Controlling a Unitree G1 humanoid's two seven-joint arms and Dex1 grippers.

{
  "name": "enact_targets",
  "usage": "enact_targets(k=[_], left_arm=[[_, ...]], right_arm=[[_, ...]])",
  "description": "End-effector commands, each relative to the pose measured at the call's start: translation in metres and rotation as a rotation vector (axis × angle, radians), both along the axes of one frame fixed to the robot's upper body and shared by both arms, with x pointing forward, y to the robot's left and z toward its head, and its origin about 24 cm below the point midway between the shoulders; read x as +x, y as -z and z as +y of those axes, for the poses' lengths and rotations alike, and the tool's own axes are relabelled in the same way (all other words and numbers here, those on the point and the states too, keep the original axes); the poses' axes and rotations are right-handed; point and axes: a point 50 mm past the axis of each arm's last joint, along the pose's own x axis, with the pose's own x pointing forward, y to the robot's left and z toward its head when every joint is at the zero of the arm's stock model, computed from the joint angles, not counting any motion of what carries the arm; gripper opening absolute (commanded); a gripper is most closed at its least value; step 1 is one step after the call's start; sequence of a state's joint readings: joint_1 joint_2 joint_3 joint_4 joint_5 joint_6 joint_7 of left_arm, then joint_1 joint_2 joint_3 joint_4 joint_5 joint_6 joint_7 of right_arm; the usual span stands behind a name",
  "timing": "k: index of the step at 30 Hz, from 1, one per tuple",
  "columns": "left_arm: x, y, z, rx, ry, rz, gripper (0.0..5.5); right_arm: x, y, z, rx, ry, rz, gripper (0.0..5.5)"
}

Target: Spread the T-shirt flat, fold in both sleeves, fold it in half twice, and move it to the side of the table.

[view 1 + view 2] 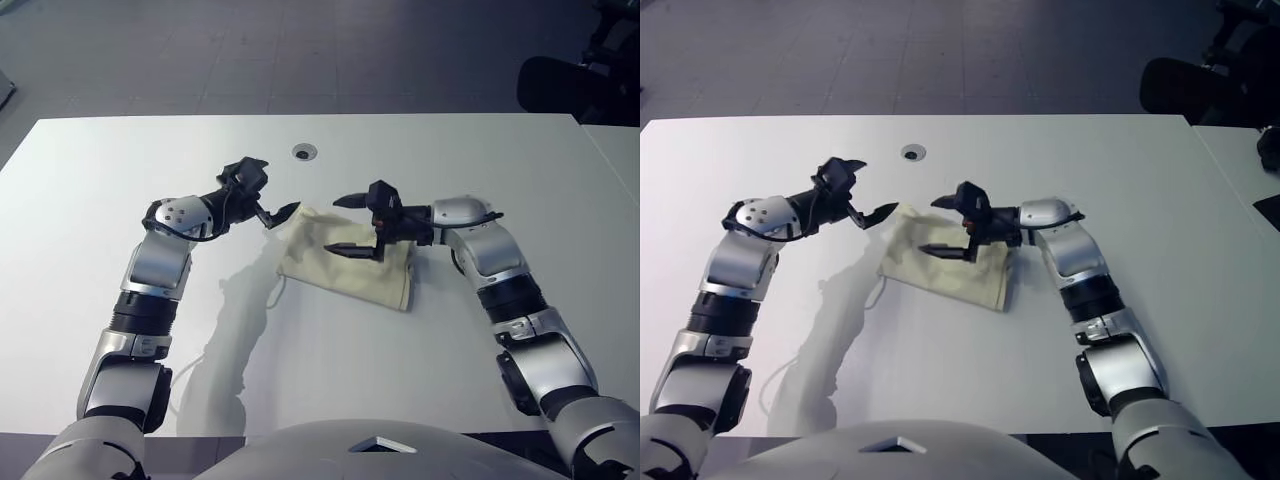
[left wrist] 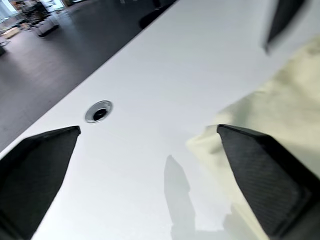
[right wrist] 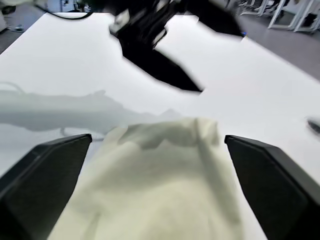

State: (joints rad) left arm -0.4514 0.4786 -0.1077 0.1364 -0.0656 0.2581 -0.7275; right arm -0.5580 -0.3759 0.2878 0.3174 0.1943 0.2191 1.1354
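A soft, cream cloth T-shirt [image 1: 345, 265], folded into a small rectangle, is laid in the middle of the flat white table [image 1: 100, 180]. The black left gripper [image 1: 280, 190] is spread wide by the shirt's far left corner. The black right gripper [image 1: 332, 225] is spread wide over the shirt. Nothing is gripped.

The left arm is bending at the elbow, forearm angling forward and inward. The left gripper [image 1: 278, 186] is holding its fingers wide apart, gripping nothing. The right arm is mirroring it, elbow out, forearm pointing inward. The right gripper [image 1: 332, 226] is also gaping, one finger above the other. Both grippers are facing each other, near but apart.
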Motion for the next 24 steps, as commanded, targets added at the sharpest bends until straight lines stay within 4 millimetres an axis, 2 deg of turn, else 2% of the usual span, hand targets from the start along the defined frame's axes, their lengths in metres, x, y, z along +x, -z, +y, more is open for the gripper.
enact_targets(k=[1, 7, 10, 12, 13, 15, 18, 21, 23, 24], left_arm=[[0.007, -0.013, -0.006, -0.03, -0.004, -0.03, 5.4], [0.008, -0.016, -0.006, -0.037, -0.005, -0.033, 5.4], [0.012, -0.024, -0.003, -0.052, -0.026, -0.058, 5.4], [0.014, -0.03, 0.001, -0.069, -0.056, -0.085, 5.4], [0.014, -0.034, 0.002, -0.085, -0.074, -0.1, 5.4], [0.011, -0.041, 0.002, -0.123, -0.106, -0.125, 5.4], [-0.001, -0.042, 0.0, -0.208, -0.169, -0.124, 5.4], [-0.016, -0.036, 0.0, -0.287, -0.275, -0.104, 5.4], [-0.023, -0.031, 0.0, -0.34, -0.361, -0.084, 5.4], [-0.025, -0.029, 0.0, -0.362, -0.398, -0.075, 5.4]], right_arm=[[-0.001, 0.029, -0.005, -0.052, -0.001, 0.052, 5.38], [-0.007, 0.068, -0.021, -0.138, 0.035, 0.163, 5.38], [-0.022, 0.1, -0.044, -0.208, 0.13, 0.268, 5.38], [-0.031, 0.118, -0.067, -0.262, 0.243, 0.309, 5.38], [-0.038, 0.129, -0.085, -0.294, 0.339, 0.339, 5.38], [-0.057, 0.148, -0.12, -0.356, 0.559, 0.384, 5.38], [-0.107, 0.181, -0.161, -0.453, 0.92, 0.52, 5.38], [-0.156, 0.206, -0.181, -0.576, 1.216, 0.632, 5.38], [-0.176, 0.216, -0.185, -0.583, 1.391, 0.683, 5.38], [-0.179, 0.217, -0.185, -0.571, 1.441, 0.691, 5.38]])
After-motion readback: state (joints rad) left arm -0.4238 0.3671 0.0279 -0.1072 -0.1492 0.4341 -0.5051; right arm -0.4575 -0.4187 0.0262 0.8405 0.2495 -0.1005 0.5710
